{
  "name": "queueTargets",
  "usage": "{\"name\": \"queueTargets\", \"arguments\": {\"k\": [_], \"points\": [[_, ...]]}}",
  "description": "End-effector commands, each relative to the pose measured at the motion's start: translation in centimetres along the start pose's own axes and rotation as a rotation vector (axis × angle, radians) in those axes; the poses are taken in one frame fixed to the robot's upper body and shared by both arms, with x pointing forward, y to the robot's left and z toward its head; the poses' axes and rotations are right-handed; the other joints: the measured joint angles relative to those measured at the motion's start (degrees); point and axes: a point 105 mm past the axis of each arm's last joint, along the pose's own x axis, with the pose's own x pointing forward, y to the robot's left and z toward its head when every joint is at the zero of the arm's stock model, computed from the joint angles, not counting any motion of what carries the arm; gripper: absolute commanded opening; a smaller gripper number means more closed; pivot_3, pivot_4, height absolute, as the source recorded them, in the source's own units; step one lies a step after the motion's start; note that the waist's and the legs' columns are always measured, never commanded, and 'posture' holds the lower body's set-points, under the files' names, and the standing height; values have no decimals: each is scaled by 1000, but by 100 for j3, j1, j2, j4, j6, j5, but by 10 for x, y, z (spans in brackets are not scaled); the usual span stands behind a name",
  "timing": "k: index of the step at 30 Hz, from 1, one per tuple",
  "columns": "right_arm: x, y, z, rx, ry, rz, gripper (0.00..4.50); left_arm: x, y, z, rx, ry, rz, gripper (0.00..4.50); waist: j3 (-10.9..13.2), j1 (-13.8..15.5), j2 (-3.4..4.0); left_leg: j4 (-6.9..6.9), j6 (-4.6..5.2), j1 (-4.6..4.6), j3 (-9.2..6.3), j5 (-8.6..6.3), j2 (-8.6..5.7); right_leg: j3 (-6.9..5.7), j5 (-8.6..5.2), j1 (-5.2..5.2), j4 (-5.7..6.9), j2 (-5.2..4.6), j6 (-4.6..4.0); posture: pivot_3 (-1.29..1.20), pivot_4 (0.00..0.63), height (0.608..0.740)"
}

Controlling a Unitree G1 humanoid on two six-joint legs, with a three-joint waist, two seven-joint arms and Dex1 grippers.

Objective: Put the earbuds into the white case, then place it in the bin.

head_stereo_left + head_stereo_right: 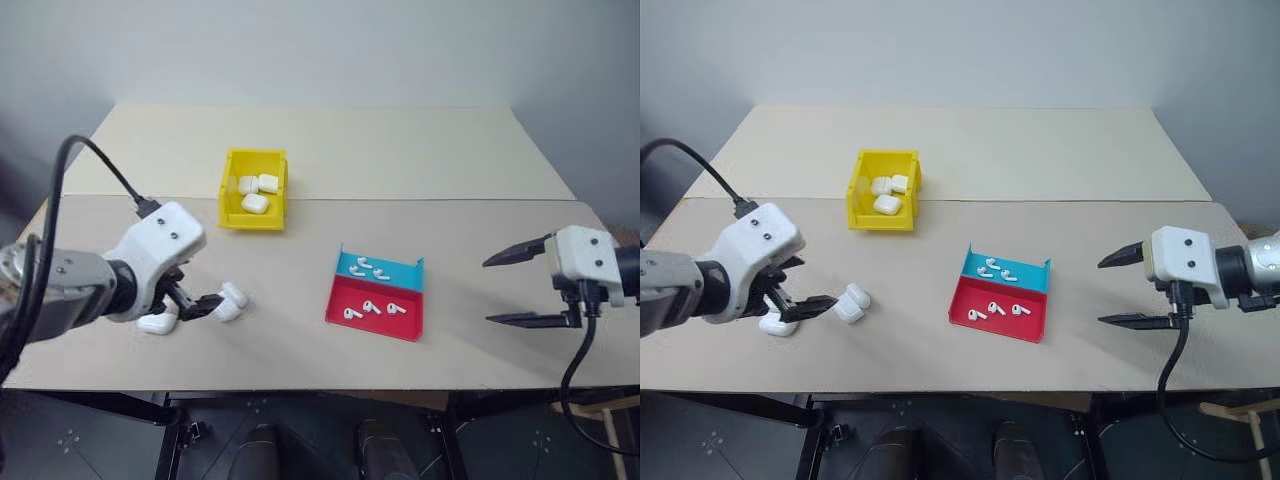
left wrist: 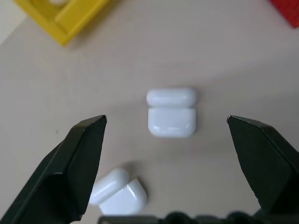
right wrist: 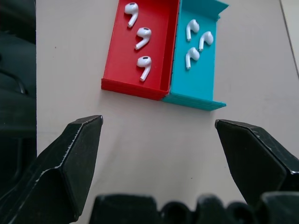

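The table (image 1: pixel 300 350) carries everything, and most of its surface around both arms is bare, so there is free room to swing in from either side; its near edge lies some way off from both wrists, but is still a border to mind. Well ahead of the left gripper (image 1: pixel 195 303) stands the bin (image 1: pixel 233 205), already holding three closed cases, its low lip facing the arms, likely for easy drop-ins. To the inside of the right gripper (image 1: pixel 1125 287) sits the red-and-blue tray (image 1: pixel 1035 330), its low walls keeping the earbuds (image 3: pixel 144 50) from rolling off, three in each half. The right gripper hangs spread wide and empty, well apart from the tray, with clear table between. The left gripper is also spread wide and grasps nothing; in its wrist view the white case (image 2: pixel 171 113) lies on the table ahead between its fingers, lid hinged back, seemingly ready for filling. A second open case (image 2: pixel 117 192) lies just beside one finger, crowding that side.
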Motion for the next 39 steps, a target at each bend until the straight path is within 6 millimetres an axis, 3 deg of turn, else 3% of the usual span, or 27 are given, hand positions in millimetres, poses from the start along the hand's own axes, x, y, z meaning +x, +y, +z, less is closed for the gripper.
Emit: {"name": "queueTargets", "arguments": {"k": [1,8,22,27,33,39], "points": [[-1,-5,1,15,13,-27,4463,-3,8,-1,-46,58,-41,4500,0,1,0,-1,0,-3,0,0,0,0,0,-1,-4,0,0,0,150,740],[5,8,-4,67,23,-34,4463,14,13,-6,-130,134,-149,4500,1,54,-1,-3,0,-34,0,0,-1,-2,-2,-27,-5,0,1,0,150,740],[6,39,-8,191,32,-96,4463,38,11,1,-65,268,-243,4500,1,157,-6,4,0,-40,-1,0,-3,-2,-3,-26,-5,0,2,0,150,740],[-1,30,-8,214,29,-87,4463,38,-1,2,-34,309,-282,4500,1,100,-6,7,1,-36,-1,0,-2,0,-3,-25,-2,1,2,0,150,740],[6,11,-8,223,32,-87,4463,50,-16,-5,50,348,-295,4500,2,99,-7,9,1,-35,-3,0,-2,-1,-3,-23,-3,1,2,0,150,740],[8,16,-11,238,37,-61,4463,62,-12,-4,104,343,-230,4500,3,155,-8,12,1,-44,-4,0,-4,-2,-4,-26,-5,-1,4,0,150,740]]}}
